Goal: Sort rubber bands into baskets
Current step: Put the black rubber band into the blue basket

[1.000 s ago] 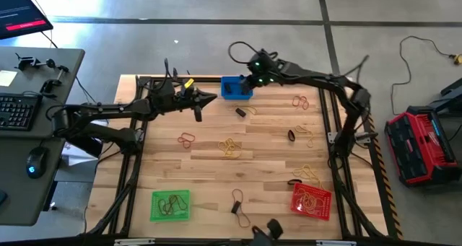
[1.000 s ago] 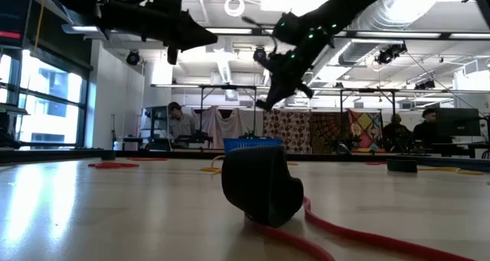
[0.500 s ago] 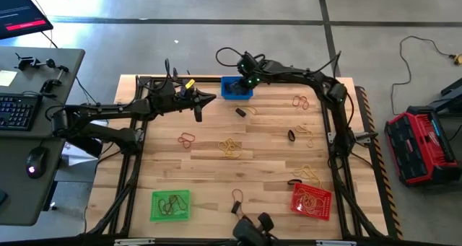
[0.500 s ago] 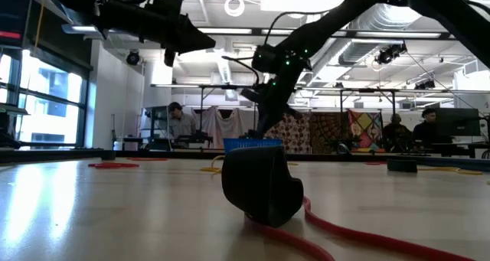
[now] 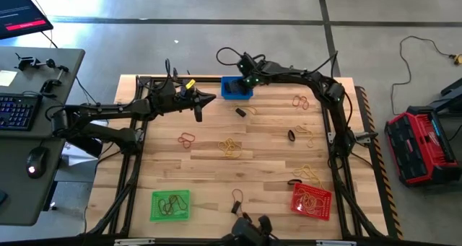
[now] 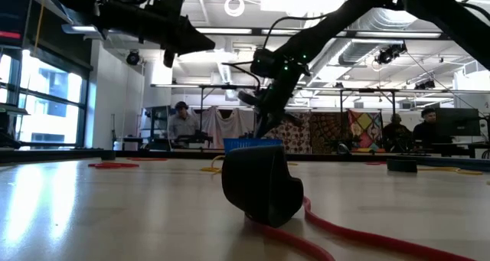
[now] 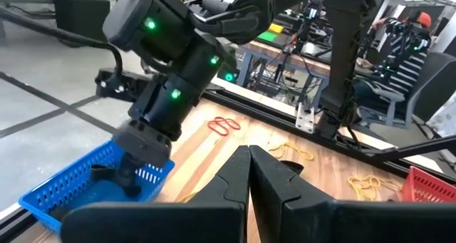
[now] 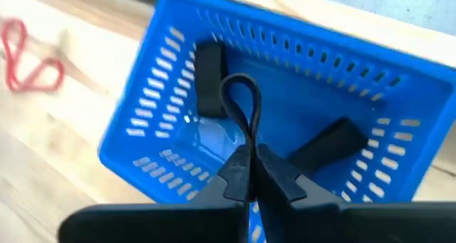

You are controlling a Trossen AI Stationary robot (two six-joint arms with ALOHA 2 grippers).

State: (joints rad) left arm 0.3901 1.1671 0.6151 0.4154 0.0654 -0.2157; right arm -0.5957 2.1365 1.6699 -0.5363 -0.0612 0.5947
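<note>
One black rubber band point(image 8: 244, 107) pinched in right gripper point(image 8: 251, 161) over blue basket point(image 8: 168, 86).

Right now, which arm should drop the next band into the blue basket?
The right. Its gripper is shut on a black rubber band directly over the blue basket. The left gripper is shut and empty, hanging beside the basket.

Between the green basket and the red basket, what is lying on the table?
In the high view, one black rubber band and one red rubber band lie on the wood between the green basket and the red basket.
</note>
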